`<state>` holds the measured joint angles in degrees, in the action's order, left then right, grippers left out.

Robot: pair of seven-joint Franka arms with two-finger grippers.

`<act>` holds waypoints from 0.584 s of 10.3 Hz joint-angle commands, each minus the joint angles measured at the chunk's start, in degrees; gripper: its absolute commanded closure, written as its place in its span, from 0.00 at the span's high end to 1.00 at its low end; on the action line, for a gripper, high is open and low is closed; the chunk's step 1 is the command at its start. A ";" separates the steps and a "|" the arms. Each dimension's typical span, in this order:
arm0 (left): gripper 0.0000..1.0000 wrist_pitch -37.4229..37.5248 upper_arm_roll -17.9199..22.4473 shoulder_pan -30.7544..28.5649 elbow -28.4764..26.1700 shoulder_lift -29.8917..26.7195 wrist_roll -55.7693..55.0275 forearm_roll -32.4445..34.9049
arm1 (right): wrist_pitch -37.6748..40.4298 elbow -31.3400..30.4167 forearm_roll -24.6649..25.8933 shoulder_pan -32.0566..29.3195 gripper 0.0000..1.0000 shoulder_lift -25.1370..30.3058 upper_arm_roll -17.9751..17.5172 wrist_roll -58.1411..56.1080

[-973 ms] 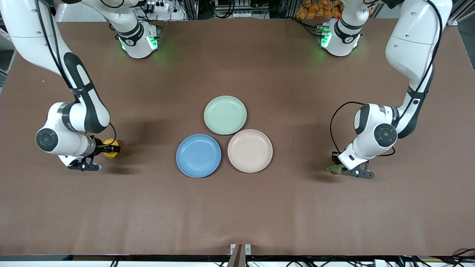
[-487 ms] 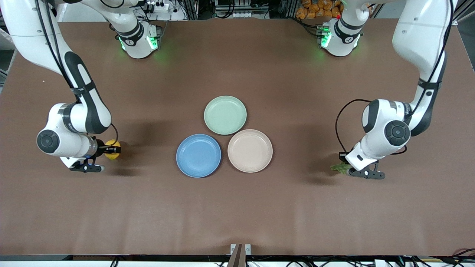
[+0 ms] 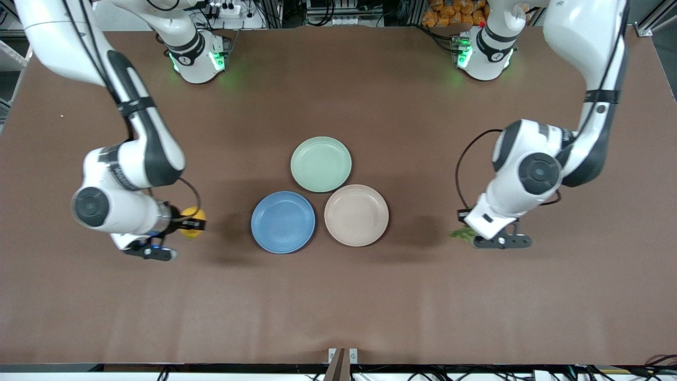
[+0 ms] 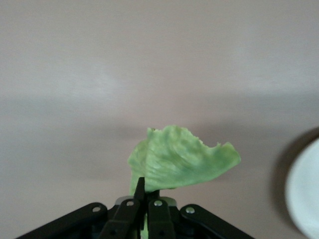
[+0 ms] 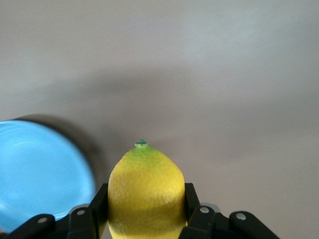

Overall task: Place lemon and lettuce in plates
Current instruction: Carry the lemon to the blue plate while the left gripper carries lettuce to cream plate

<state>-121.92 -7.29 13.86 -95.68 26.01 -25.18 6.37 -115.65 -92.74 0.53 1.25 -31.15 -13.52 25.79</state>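
Note:
My right gripper is shut on the yellow lemon, held in the air over bare table toward the right arm's end, beside the blue plate. In the right wrist view the lemon fills the space between the fingers, and the blue plate shows close by. My left gripper is shut on the stem of the crinkled green lettuce, over the table beside the beige-pink plate. The lettuce leaf hangs out past the pinched jaws of the left gripper. Both plates hold nothing.
A pale green plate sits close to the other two, farther from the front camera. The beige-pink plate's rim shows at the edge of the left wrist view. Brown table surface surrounds the plates.
Both grippers have closed on their things and risen. The right arm has carried the lemon toward the blue plate. The left arm has swung the lettuce slightly toward the beige-pink plate.

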 commanded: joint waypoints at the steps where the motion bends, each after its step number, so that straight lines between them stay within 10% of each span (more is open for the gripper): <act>1: 0.00 1.51 0.34 7.29 4.17 2.01 -12.90 0.22 | -3.67 3.52 -2.72 2.86 0.00 -4.96 -3.70 5.93; 6: 0.00 -0.50 0.26 18.56 9.44 11.41 -33.67 0.13 | -16.16 3.35 -2.29 8.50 0.00 -12.17 -3.71 9.81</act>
<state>-122.25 -7.57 30.48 -91.13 32.89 -54.47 6.36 -130.01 -91.62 -1.23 9.09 -40.37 -16.89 34.76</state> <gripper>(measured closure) 0.965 0.370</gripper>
